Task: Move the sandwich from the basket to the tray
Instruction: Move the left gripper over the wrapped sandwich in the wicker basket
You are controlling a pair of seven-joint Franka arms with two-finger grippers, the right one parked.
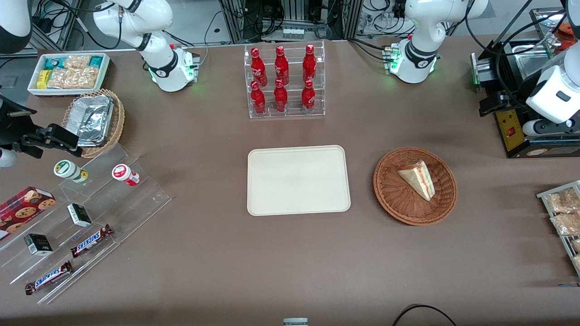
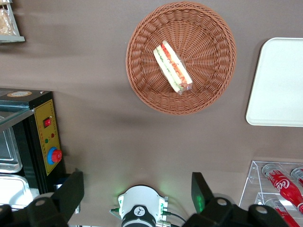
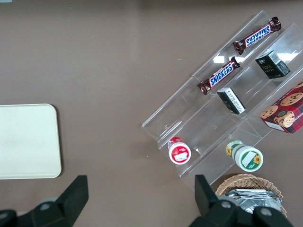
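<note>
Sandwich in basket — claw spread above.

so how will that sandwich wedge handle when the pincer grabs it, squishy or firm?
Probably squishy: the sandwich shows pale soft bread and thin filling layers, so a hard squeeze may crush it or shed filling. It looks light. It lies loose in the basket, so it may slide if nudged. The open pincer hangs high above the table, nothing held.

Six red soda bottles upright in a clear rack, white bin of snack packets, tan basket of foil containers, Snickers bars and cookie box on clear stepped shelves.
</note>
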